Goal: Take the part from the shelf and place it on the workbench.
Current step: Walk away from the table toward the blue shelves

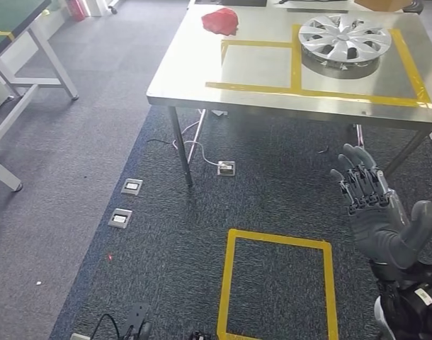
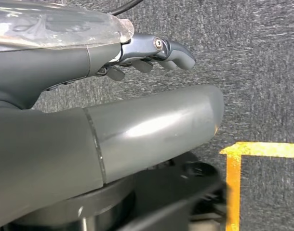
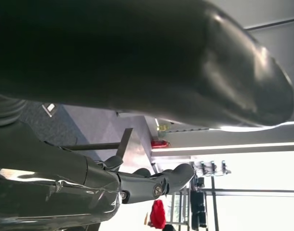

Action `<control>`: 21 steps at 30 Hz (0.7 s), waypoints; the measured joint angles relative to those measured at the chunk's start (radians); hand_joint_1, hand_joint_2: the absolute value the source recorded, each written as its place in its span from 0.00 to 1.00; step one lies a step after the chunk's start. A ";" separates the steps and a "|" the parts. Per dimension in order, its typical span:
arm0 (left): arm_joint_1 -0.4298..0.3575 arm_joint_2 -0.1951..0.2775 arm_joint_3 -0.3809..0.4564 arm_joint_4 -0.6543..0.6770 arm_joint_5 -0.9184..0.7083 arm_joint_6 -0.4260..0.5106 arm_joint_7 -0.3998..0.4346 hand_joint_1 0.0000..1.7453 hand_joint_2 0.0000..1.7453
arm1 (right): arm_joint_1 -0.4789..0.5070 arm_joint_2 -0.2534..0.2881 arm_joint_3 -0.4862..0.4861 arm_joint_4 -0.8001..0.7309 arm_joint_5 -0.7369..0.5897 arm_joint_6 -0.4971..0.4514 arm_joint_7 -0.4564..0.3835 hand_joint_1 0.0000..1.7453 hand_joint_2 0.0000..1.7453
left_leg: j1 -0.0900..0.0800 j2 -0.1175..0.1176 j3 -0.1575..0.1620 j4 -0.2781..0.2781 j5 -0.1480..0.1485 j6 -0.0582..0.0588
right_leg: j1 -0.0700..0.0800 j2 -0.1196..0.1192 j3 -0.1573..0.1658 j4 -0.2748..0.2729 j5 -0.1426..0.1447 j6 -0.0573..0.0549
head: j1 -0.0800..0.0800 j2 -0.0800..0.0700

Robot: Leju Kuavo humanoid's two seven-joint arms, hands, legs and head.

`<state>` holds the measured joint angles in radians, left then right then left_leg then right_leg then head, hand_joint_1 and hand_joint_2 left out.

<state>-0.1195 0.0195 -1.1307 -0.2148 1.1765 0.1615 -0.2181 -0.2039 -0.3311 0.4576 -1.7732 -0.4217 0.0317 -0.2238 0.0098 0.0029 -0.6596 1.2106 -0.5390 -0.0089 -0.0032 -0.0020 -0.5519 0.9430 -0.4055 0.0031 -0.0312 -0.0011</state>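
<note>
The part, a silver wheel cover [image 1: 343, 39], lies flat on the metal workbench [image 1: 246, 71] inside the right yellow-taped square. My right hand [image 1: 377, 212] is raised in front of the bench at the lower right, upright, fingers spread, holding nothing; it is well short of the wheel cover. In the right wrist view the thick thumb [image 3: 211, 62] and dark fingers [image 3: 156, 183] are apart with nothing between them. In the left wrist view my left hand [image 2: 138, 96] hangs over the carpet, thumb and fingers [image 2: 164, 50] apart and empty.
A red cloth [image 1: 220, 21] lies on the bench's far left. Yellow tape marks a square [image 1: 277, 290] on the dark carpet before the bench. Cables and floor sockets [image 1: 226, 168] lie by the bench leg. A green table [image 1: 10, 28] stands at the far left.
</note>
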 joint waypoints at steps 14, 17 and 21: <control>-0.002 0.003 0.000 0.000 0.003 0.003 0.001 0.00 0.00 | -0.001 0.000 -0.006 -0.002 -0.016 0.000 -0.001 0.00 0.00 | -0.006 0.003 0.116 -0.291 0.135 0.053 | -0.007 0.001 -0.113 0.304 -0.165 0.056 | 0.004 0.000; -0.002 0.002 0.000 0.000 0.003 0.003 -0.001 0.00 0.00 | -0.004 0.000 -0.007 -0.001 -0.017 -0.002 -0.001 0.00 0.00 | -0.005 0.003 0.099 -0.279 0.143 0.045 | -0.012 0.001 -0.019 0.173 -0.106 0.058 | 0.005 0.000; -0.003 0.003 0.000 0.000 0.002 0.001 -0.005 0.00 0.00 | -0.013 0.000 -0.007 -0.002 -0.020 -0.010 0.000 0.00 0.00 | -0.010 0.003 0.081 -0.264 0.155 0.025 | -0.006 0.004 0.066 0.004 -0.063 0.043 | 0.005 0.000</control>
<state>-0.1228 0.0224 -1.1306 -0.2148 1.1783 0.1628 -0.2231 -0.2171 -0.3307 0.4503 -1.7748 -0.4421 0.0215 -0.2239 -0.0004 0.0055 -0.5788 0.9470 -0.3835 0.0163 -0.0092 0.0020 -0.4857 0.9469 -0.4689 0.0460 -0.0262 -0.0011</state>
